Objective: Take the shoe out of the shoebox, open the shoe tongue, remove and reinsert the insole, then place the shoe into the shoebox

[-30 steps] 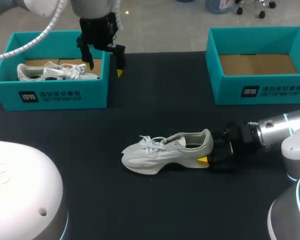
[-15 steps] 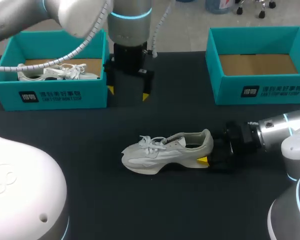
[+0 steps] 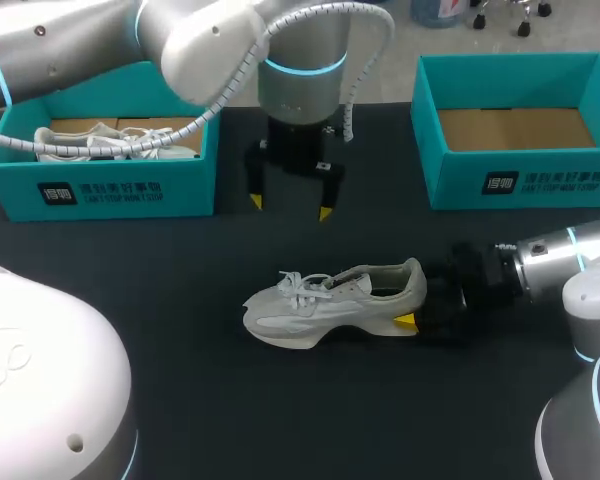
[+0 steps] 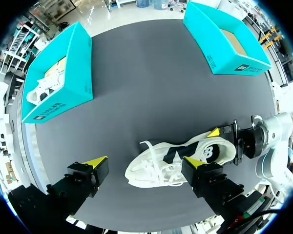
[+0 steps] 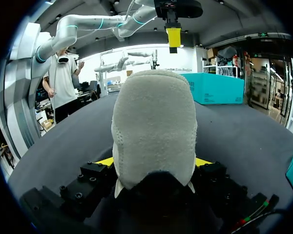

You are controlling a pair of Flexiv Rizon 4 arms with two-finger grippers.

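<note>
left gripper (image 3: 291,207), wide open and empty, has swung nearer the shoe (image 3: 330,300); right gripper (image 3: 413,306) clamps its heel

shoe (image 3: 320,305) mid-table | right gripper (image 5: 154,163) apparently at heel | left gripper (image 3: 291,207) behind

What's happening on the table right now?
The white sneaker stands on its sole on the black table, outside both boxes. The right claw is shut on its heel from two sides. The left claw hangs open above the table just beyond the sneaker, holding nothing. The left shoebox holds a second sneaker; the right shoebox shows only its cardboard floor.
</note>
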